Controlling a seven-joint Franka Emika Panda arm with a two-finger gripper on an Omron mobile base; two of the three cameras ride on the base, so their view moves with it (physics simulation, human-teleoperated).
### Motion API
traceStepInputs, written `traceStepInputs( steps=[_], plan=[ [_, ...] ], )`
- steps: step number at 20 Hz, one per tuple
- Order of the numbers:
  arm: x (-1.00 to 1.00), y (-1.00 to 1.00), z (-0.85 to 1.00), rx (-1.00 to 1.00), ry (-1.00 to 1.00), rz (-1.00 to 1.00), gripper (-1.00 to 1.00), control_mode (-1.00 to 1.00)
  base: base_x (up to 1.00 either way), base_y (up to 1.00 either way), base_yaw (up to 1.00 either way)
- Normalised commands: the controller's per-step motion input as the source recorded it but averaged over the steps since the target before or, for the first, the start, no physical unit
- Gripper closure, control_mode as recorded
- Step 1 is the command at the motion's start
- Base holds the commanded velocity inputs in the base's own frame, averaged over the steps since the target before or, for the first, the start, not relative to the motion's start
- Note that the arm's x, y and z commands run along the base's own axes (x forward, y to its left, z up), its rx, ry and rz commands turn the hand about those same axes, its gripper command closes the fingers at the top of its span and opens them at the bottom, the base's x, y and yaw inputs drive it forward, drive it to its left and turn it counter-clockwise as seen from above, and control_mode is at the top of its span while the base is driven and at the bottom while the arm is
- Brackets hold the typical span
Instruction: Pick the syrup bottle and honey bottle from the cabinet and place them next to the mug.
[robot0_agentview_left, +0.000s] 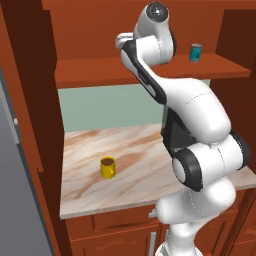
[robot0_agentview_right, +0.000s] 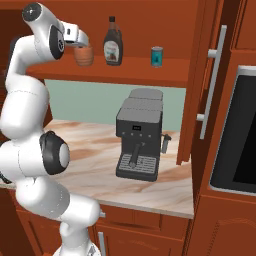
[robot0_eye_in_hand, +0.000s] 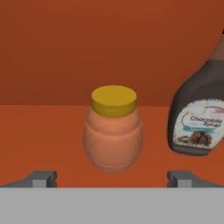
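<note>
Spread wide apart, end effector (robot0_eye_in_hand: 112, 179) fingers flank empty air just short of the upright honey bottle (robot0_eye_in_hand: 113, 129).

A rendered home kitchen. Shown by reddish-brown wooden wall cabinet (robot0_agentview_right: 150, 70), marbled beige stone counter (robot0_agentview_left: 135, 180) and boxy grey espresso machine (robot0_agentview_right: 139, 135). Also a black built-in oven door (robot0_agentview_right: 235, 135).

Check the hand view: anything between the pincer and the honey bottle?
Nothing visible. The honey bottle stands centred ahead of the open pincer, bare shelf between them. The syrup bottle stands off to the side, clear of the approach.
</note>
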Motion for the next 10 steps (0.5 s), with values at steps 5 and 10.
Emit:
traceStepInputs(
  steps=[5, 10],
  plan=[
    [0.24, 0.00, 0.00, 0.00, 0.00, 0.00, -1.00, -1.00, 0.00, 0.00, 0.00],
    [0.27, -0.01, 0.00, 0.00, 0.00, -0.01, -1.00, -1.00, 0.00, 0.00, 0.00]
  ],
)
